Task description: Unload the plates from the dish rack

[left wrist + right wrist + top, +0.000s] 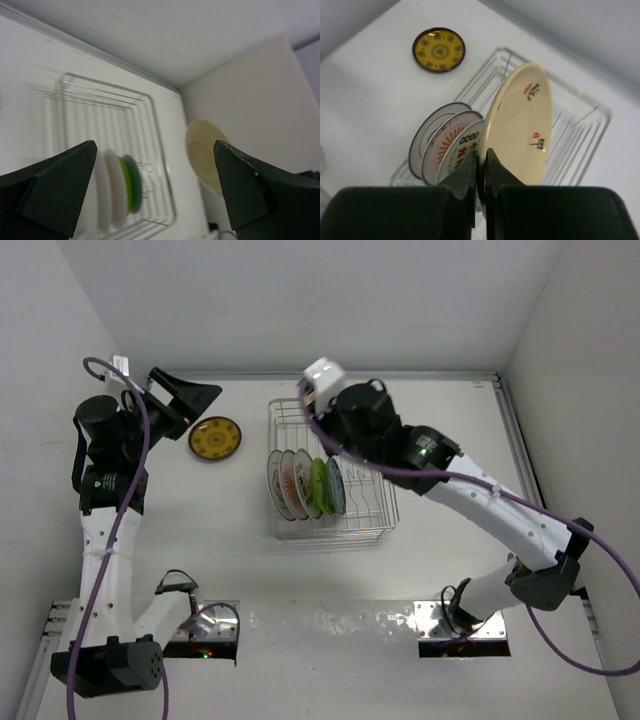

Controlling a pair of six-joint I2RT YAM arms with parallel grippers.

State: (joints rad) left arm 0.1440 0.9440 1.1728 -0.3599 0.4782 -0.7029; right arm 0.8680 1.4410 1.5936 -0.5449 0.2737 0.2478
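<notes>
The white bench [240, 570] is carrying the dish rack [386, 523], which is sitting flat on it near the middle. Left of the dish rack and a little toward the far side, a dark-rimmed plate with a yellow centre [216, 438] is lying flat on the bench, apart from the wire. Nearer than the dish rack, two metal base plates are sitting at the bench's edge, one to its left [222, 628] and one to its right [432, 618].

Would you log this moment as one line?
right gripper shut on cream plate over rack; left gripper open; yellow plate on table; other plates in rack
</notes>
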